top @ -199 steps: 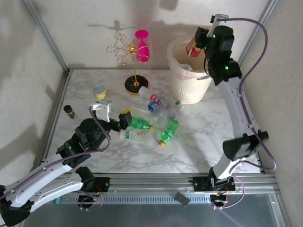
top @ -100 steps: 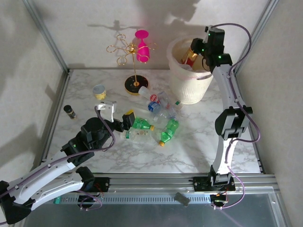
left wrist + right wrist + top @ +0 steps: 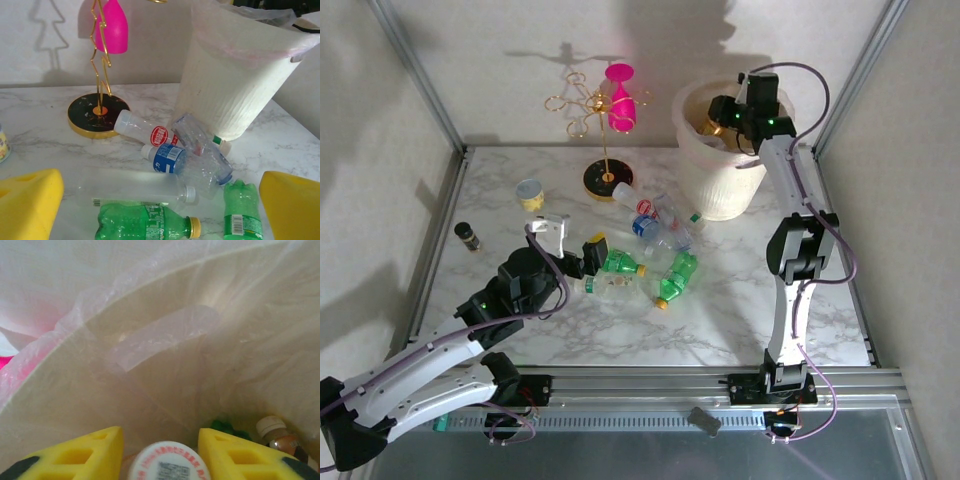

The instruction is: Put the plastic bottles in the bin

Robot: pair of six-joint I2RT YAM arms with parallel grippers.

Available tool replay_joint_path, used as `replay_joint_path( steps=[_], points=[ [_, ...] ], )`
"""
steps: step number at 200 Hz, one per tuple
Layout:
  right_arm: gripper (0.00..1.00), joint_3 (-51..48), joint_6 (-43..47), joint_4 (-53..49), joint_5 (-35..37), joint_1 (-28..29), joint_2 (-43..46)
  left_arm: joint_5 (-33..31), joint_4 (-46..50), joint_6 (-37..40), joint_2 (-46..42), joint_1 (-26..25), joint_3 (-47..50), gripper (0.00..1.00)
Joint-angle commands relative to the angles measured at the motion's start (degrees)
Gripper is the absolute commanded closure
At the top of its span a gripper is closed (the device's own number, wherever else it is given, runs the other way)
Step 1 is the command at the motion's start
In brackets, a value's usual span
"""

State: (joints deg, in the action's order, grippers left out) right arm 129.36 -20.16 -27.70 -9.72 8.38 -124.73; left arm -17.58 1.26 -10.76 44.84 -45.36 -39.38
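Observation:
Several plastic bottles lie on the marble in front of the bin (image 3: 720, 170): two green ones (image 3: 617, 263) (image 3: 677, 275), a clear one (image 3: 605, 285) and a heap with blue and red labels (image 3: 655, 225). My left gripper (image 3: 592, 256) hovers wide open just short of them. In the left wrist view its gripper (image 3: 157, 192) frames the yellow-capped green bottle (image 3: 145, 220) and the clear bottle (image 3: 130, 187). My right gripper (image 3: 725, 112) reaches into the bin's mouth beside a copper-brown bottle (image 3: 712, 120). Its fingers (image 3: 75, 455) stand apart from that bottle's white round end (image 3: 167, 462).
A gold wire stand with a pink glass (image 3: 605, 110) rises behind the bottles. A yellow tub (image 3: 529, 192) and a dark vial (image 3: 467, 235) sit at the left. Inside the bin (image 3: 165, 365) lie a green bottle (image 3: 227, 429) and a brown one (image 3: 275, 435).
My right gripper has come down from above the bin into its mouth and its jaws have parted round the brown bottle. My left gripper has edged toward the bottles and opened slightly wider.

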Motion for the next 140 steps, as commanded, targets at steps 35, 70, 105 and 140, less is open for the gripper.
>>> replay_joint_path(
  steps=[35,70,105,140],
  points=[
    [0.33,-0.06,1.81,0.11,2.51,-0.51,6.56,-4.7,0.7,-4.32,1.08,2.47,-0.52,0.0],
    [0.24,-4.06,2.75,0.55,5.49,-0.45,12.81,-5.83,0.33,-4.91,0.03,2.56,-0.28,0.0],
    [0.22,-10.53,3.27,1.77,7.48,1.05,19.87,-4.83,0.76,-7.4,-3.7,2.56,-0.76,0.0],
    [0.25,-20.88,7.43,4.24,13.31,8.7,29.83,-1.98,7.63,-12.76,-5.5,2.47,-5.29,0.0]
  ],
)
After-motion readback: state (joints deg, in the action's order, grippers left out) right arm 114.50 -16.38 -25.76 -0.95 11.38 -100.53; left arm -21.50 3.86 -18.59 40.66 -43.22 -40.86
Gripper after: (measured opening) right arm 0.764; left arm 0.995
